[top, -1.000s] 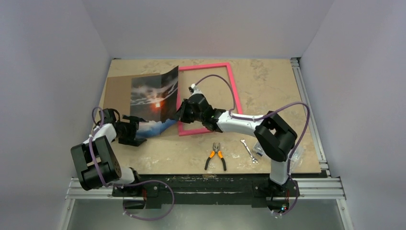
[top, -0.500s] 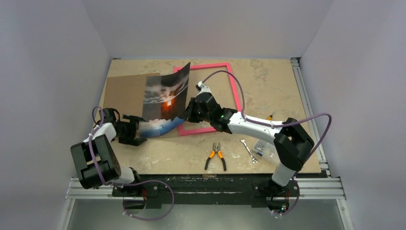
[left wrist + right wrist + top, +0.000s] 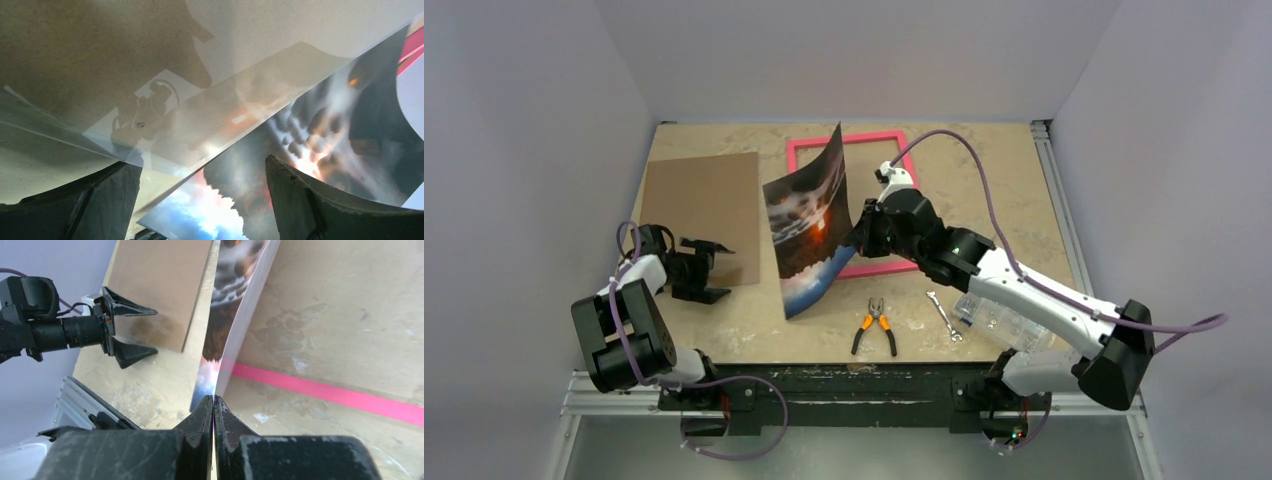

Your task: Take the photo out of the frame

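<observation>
Your right pincer [image 3: 214,404] is clenched tight on the photo [image 3: 809,225]. Its two dark fingers press together on the print's white-backed right edge with no gap between them.

The photo is out of the frame [image 3: 894,139]. It stands on edge near the middle of the tabletop [image 3: 984,170], bowed into a curve, with its glossy sunset face toward the left edge and its low corner toward the near edge.

Your left pincer [image 3: 722,271] is spread wide and grips nothing. It sits by the near right corner of the board [image 3: 702,200], and you cannot tell whether it touches the board. (Its wrist view shows a clear sheet [image 3: 165,130], shiny and reflecting, with the print beyond it.)

The frame is a thin pink rectangle lying flat toward the far edge, with bare stone-patterned top showing through its opening. The board is flat, matte brown and rectangular, and lies toward the left edge.

Count one photo, one frame and one board. Toward the near edge there is also one pair of orange-handled pliers [image 3: 874,326] and one small metal wrench [image 3: 943,315].
</observation>
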Available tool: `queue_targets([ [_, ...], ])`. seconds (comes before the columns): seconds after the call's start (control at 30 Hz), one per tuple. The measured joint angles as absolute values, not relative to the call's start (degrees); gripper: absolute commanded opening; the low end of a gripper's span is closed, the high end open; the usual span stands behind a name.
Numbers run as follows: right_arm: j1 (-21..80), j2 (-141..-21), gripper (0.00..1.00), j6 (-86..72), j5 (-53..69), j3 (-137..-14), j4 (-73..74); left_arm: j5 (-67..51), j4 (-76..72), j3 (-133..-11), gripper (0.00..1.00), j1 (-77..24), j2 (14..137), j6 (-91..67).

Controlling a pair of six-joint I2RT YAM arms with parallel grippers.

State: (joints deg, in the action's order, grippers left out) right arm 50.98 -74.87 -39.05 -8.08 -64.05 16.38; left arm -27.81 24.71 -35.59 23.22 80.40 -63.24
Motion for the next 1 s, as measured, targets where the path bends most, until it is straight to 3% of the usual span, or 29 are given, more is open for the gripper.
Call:
queue_targets([
  [0.23,50.87,-73.14,0.0,-33.78,-9.63,-74.54,27.42,-25.63,30.02,-36.56,0.93,23.11,77.58,-60.9],
  [0.53,50.87,-83.99,0.0,-32.73,-5.17,-94.98,26.28,-20.93,38.04,-41.5,0.92,21.76,62.22,-60.23],
  [1.0,50.87,-108.42,0.0,-42.5,7.49,-128.53,7.44,-14.92,43.44,-78.48,0.9,15.57,56.71,-55.61],
])
